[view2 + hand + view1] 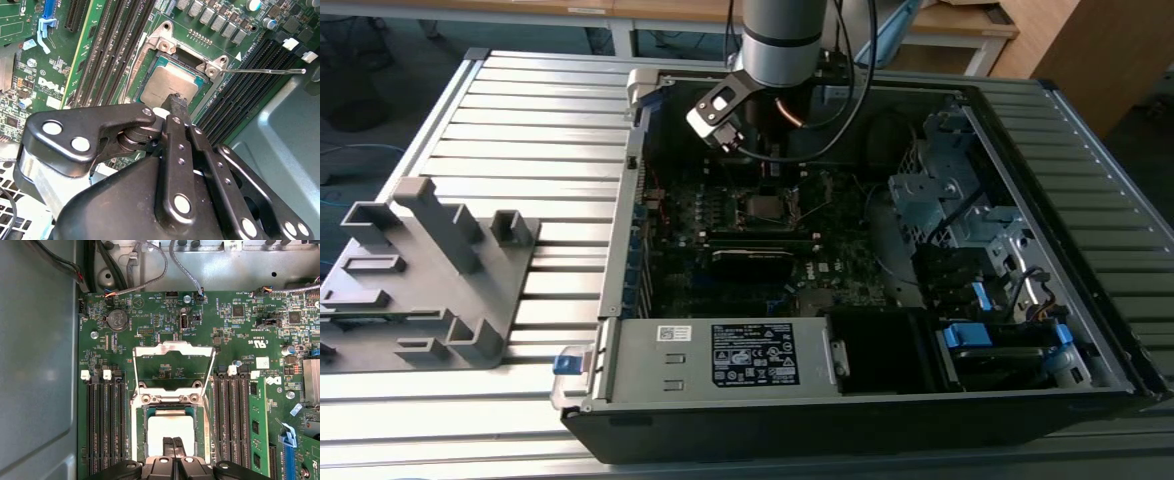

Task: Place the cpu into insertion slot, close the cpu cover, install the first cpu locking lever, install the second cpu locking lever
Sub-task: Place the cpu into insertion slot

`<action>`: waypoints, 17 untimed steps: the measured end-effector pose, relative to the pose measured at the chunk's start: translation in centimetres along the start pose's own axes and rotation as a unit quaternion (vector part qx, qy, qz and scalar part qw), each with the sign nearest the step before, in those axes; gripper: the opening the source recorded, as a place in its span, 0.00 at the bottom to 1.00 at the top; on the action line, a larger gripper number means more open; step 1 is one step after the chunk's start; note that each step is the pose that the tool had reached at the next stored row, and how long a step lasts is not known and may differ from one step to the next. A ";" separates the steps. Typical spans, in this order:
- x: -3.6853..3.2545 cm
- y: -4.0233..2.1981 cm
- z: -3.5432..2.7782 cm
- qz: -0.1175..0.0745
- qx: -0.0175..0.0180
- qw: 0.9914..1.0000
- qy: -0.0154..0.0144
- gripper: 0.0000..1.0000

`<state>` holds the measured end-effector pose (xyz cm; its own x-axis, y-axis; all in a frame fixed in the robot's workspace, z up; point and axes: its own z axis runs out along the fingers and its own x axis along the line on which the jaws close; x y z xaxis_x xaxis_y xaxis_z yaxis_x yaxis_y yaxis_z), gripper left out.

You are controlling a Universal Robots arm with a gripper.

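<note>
Black metal claw (174, 444), closed with nothing in its grip, sits over the flat silver-grey square cpu (170, 426) lying in the dark silver-rimmed insertion slot (141, 439), shiny cpu cover (172, 347) raised; the chip seems light, stiff, fragile, best held by its edges.

Arm (781, 40) reaches down into open computer case (854, 430) on slatted surface (520, 110), pincer (769, 170) over insertion slot (765, 207) on motherboard (700, 215); grey fixture (427, 280) at exterior view's left, apart from case

Dull metal cpu (167, 85), shiny metal cpu cover (174, 348)
</note>
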<state>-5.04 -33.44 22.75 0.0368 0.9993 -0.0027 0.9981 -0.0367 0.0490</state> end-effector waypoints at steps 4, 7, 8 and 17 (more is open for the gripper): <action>0.00 0.00 -0.01 0.000 0.000 1.000 0.001 0.11; 0.00 0.00 0.00 0.000 0.000 1.000 0.003 0.11; 0.00 0.00 0.00 0.000 0.000 1.000 0.003 0.11; 0.00 0.00 0.00 0.000 0.000 1.000 0.004 0.11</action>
<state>-5.04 -33.44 22.75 0.0368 0.9993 0.0048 0.9981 -0.0370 0.0487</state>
